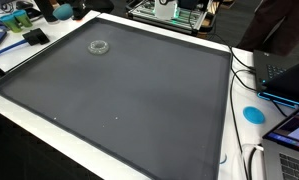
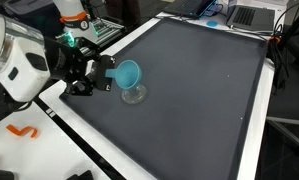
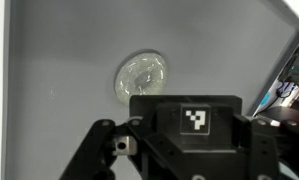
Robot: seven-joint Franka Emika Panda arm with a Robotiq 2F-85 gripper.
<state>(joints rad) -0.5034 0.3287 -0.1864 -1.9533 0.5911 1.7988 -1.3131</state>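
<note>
While end effector [image 2: 108,76] grips tilted teal cup [image 2: 127,73], glass dish [image 2: 135,96] lies nearby.

White, rounded arm [image 2: 19,62] ending in a black, blocky metal gripper [image 2: 101,76].
Orange band [image 2: 71,17] at one joint; a black square tag with white checks [image 3: 196,120] on the housing (small silver screw [image 3: 124,146] nearby).

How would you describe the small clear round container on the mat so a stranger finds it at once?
Find the big dark grey mat covering the white table. Near one corner sits a small round container. It is glassy and colourless, unlike the solid teal cup near it.
</note>
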